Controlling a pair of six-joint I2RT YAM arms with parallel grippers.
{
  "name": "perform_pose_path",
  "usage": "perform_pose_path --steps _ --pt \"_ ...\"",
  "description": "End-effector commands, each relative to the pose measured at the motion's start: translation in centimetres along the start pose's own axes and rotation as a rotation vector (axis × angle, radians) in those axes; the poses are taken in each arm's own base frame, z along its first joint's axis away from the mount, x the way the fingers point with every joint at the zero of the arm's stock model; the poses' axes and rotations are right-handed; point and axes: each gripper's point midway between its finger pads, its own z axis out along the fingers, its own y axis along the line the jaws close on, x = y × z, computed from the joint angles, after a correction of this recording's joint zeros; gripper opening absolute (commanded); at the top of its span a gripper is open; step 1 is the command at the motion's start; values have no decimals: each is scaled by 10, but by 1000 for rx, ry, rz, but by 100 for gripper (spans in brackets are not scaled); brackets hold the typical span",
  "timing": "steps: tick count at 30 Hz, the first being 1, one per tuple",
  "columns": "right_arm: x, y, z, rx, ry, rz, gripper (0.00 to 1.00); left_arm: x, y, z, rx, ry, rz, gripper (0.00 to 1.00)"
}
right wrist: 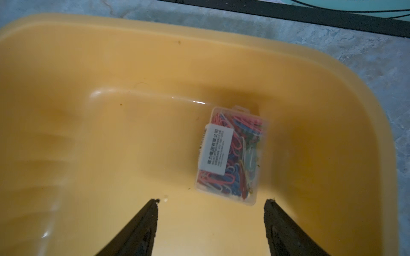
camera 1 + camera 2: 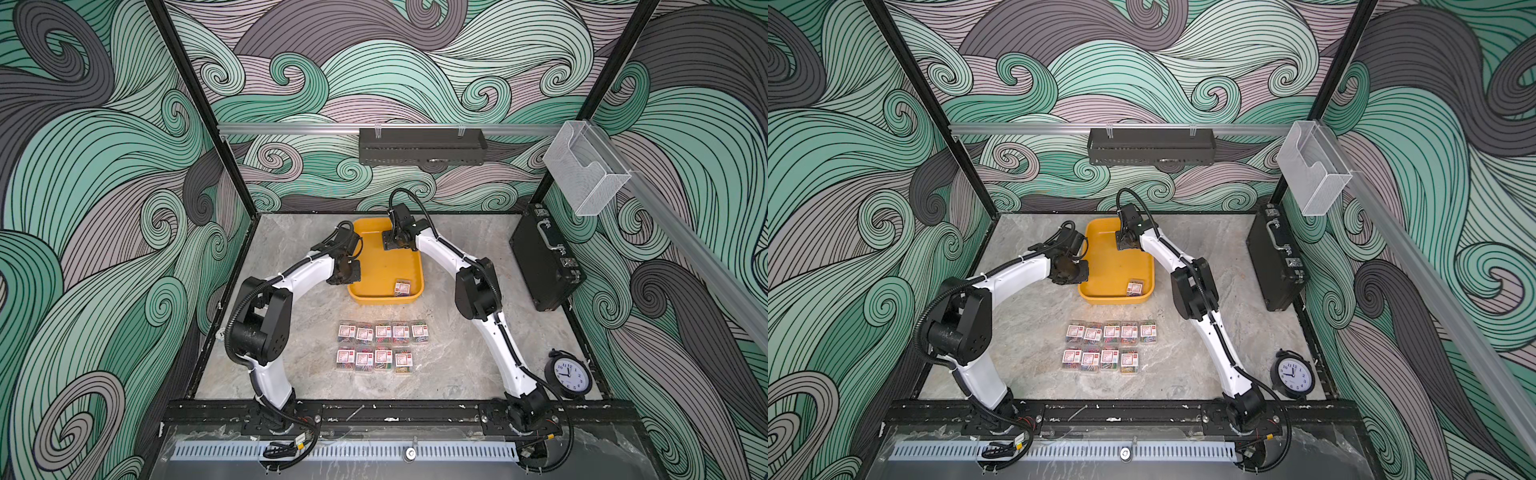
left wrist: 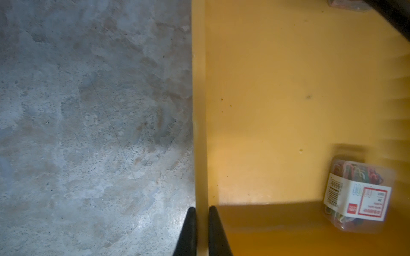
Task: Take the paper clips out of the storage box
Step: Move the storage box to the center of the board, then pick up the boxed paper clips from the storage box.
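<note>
Jaws of the left gripper (image 3: 202, 208) are clamped on the left rim of the storage box (image 2: 382, 266); those of the right gripper (image 1: 212, 200) stand apart. Nearest, nine paper clip boxes (image 2: 382, 332) lie in two rows on the table (image 2: 457, 353). A tenth box (image 2: 402, 286) sits in the storage box's near right corner. An eleventh box (image 1: 230, 155), probably at its far end, lies just ahead of the right gripper.

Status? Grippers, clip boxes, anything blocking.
Left gripper shut on tray rim. Right gripper open, poised at one clip box in tray. Second box in tray's near corner; nine boxes out on table. No obstruction seen.
</note>
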Motion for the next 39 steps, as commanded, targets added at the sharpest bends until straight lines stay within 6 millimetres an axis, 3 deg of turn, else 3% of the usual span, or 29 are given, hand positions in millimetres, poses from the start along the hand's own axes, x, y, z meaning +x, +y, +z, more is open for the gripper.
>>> perform_pose_path --steps 1,10,24,26,32,39 --pt "-5 -15 1 50 -11 2 79 6 -8 -12 17 6 33 8" --pt "-1 -23 20 96 1 29 78 10 -11 -22 12 3 36 7" --pt "18 -36 19 153 76 47 79 12 -13 -22 6 2 29 8" --pt "18 -32 22 124 77 50 76 12 -12 -22 1 4 30 8" --pt "16 -26 21 88 77 51 54 11 -12 -23 -1 -3 28 13" --pt "7 -20 9 -3 79 86 46 3 -11 -27 -13 -28 29 27"
